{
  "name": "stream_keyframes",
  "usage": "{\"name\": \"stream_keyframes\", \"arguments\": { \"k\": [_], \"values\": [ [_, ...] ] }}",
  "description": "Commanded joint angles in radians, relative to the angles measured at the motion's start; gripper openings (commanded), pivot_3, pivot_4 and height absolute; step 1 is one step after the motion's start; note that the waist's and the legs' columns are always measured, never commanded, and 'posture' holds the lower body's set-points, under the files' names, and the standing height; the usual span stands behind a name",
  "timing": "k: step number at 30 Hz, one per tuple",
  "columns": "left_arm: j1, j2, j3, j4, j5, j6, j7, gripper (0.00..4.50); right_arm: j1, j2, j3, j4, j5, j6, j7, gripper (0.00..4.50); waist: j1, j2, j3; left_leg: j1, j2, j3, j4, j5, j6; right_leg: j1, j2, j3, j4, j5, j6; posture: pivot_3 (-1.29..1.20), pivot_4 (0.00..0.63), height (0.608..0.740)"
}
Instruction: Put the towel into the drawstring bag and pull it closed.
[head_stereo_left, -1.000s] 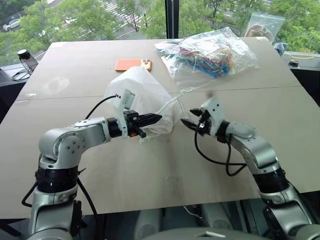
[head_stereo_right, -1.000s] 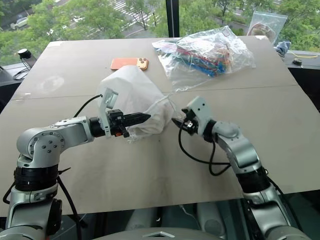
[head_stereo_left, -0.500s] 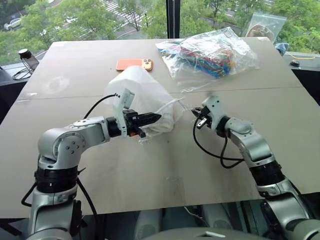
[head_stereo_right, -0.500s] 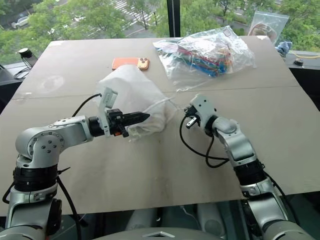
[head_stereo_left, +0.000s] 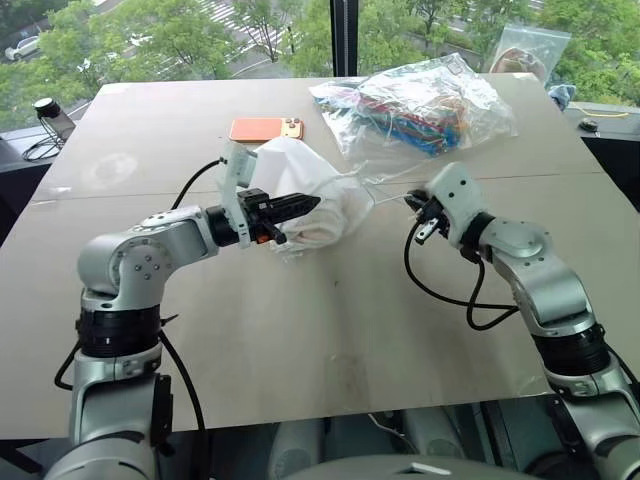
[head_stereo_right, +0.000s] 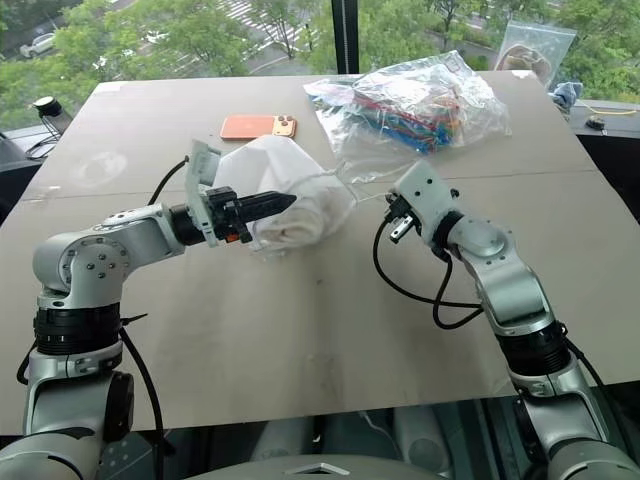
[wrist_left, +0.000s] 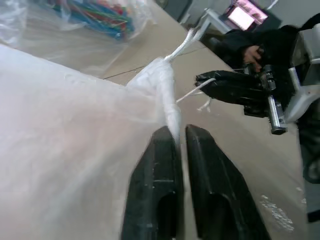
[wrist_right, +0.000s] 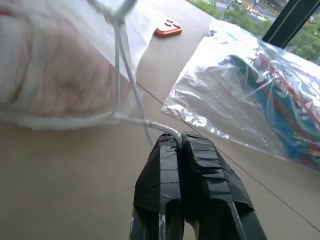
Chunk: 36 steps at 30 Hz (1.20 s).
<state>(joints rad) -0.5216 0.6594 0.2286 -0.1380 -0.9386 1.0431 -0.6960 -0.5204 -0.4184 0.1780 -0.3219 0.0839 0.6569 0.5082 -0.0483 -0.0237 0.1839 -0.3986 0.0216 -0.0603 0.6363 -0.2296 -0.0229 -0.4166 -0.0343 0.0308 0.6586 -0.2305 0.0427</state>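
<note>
While one drawstring bag (head_stereo_left: 310, 195) sits near the centre of the tan worktop (head_stereo_left: 330, 330), two pincers work at it from either side. Nearest, at about nine o'clock of the bag, the left pincer (head_stereo_left: 305, 206) points level toward three o'clock; in the left wrist view its two black fingers (wrist_left: 155, 195) stand a narrow gap apart, with the gathered white neck of the bag beyond their tips. At about three o'clock of the bag, the right pincer (head_stereo_left: 412, 201) has its two taped fingers (wrist_right: 162, 170) pressed together, clamped on the end of the thin white cord (wrist_right: 122, 75), which runs taut from the fingertips back to the bag's mouth.

Inside the translucent bag one cream towel (wrist_right: 55, 75) shows as a soft lump through the fabric; the bag's mouth is bunched toward three o'clock.

Farther off, just past the bag at twelve o'clock, lies one orange phone (head_stereo_left: 266, 129), face down. At about one o'clock lies one large clear plastic bag (head_stereo_left: 420, 105) stuffed with colourful items. Beyond it, at the worktop's far edge, stands one small clear zip bag (head_stereo_left: 527, 50). At the far ten o'clock corner, off the worktop, sits one small dark stand (head_stereo_left: 52, 118) with a cable.
</note>
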Motion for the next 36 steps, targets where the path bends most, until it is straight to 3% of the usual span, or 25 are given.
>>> {"name": "stream_keyframes", "arguments": {
  "k": [1,2,3,7,11,18,34,36],
  "values": [
    [0.155,0.084,0.118,-0.019,0.027,-0.044,-0.046,2.21,-0.01,0.02,-0.006,-0.063,0.01,0.024,-0.016,0.0,-0.007,0.0,0.0,0.0,0.0,0.0,0.0,0.0,0.0,0.0,0.0,0.0,0.0,0.0,0.0,0.0,0.15,0.734],
    [0.223,0.11,0.14,-0.028,0.044,-0.068,-0.073,2.34,-0.008,0.026,-0.003,-0.067,0.01,0.027,-0.018,0.0,-0.008,0.0,0.0,0.0,0.0,0.001,-0.001,0.0,0.0,-0.001,0.0,0.001,0.0,0.0,0.0,0.0,0.15,0.734],
    [0.291,0.132,0.152,-0.048,0.076,-0.113,-0.1,2.93,-0.007,0.031,0.0,-0.07,0.01,0.03,-0.019,0.0,-0.009,0.0,0.0,0.0,0.0,0.0,-0.001,0.0,0.0,-0.001,0.0,0.001,0.0,0.0,-0.001,0.0,0.15,0.734],
    [0.506,0.156,0.179,-0.189,0.104,-0.198,-0.168,2.93,-0.002,0.037,0.007,-0.066,0.01,0.028,-0.016,0.0,0.007,0.0,0.0,-0.001,0.0,0.001,-0.001,0.0,0.0,-0.002,-0.001,0.001,-0.001,0.0,-0.001,0.0,0.15,0.734],
    [0.617,0.118,0.105,-0.307,0.177,-0.284,-0.156,2.93,-0.008,0.039,0.005,-0.056,0.017,0.026,-0.007,0.0,0.031,0.0,0.0,-0.001,0.0,0.0,-0.001,0.0,0.0,0.0,-0.002,-0.001,-0.002,-0.001,-0.002,0.0,0.15,0.734],
    [0.531,-0.039,-0.059,-0.302,0.301,-0.328,0.026,2.93,-0.01,0.033,0.005,-0.053,0.024,0.033,0.005,0.0,0.033,-0.001,0.0,0.0,0.0,0.0,0.001,0.0,0.0,0.001,-0.001,-0.001,-0.001,0.0,-0.001,0.0,0.15,0.734],
    [0.458,-0.051,-0.192,-0.238,0.302,-0.321,-0.087,2.93,0.005,0.017,0.0,-0.086,0.018,0.062,-0.007,0.0,0.012,0.0,0.0,0.0,0.0,0.0,0.001,0.0,0.0,0.001,0.0,-0.001,0.0,0.0,-0.001,0.0,0.15,0.734],
    [0.446,-0.055,-0.211,-0.227,0.307,-0.322,-0.097,2.34,0.007,0.016,-0.002,-0.089,0.018,0.065,-0.009,0.0,0.012,0.0,0.0,0.0,0.0,0.0,0.001,0.0,0.0,0.001,0.0,-0.001,0.0,0.0,0.0,0.0,0.15,0.734]
  ]
}}
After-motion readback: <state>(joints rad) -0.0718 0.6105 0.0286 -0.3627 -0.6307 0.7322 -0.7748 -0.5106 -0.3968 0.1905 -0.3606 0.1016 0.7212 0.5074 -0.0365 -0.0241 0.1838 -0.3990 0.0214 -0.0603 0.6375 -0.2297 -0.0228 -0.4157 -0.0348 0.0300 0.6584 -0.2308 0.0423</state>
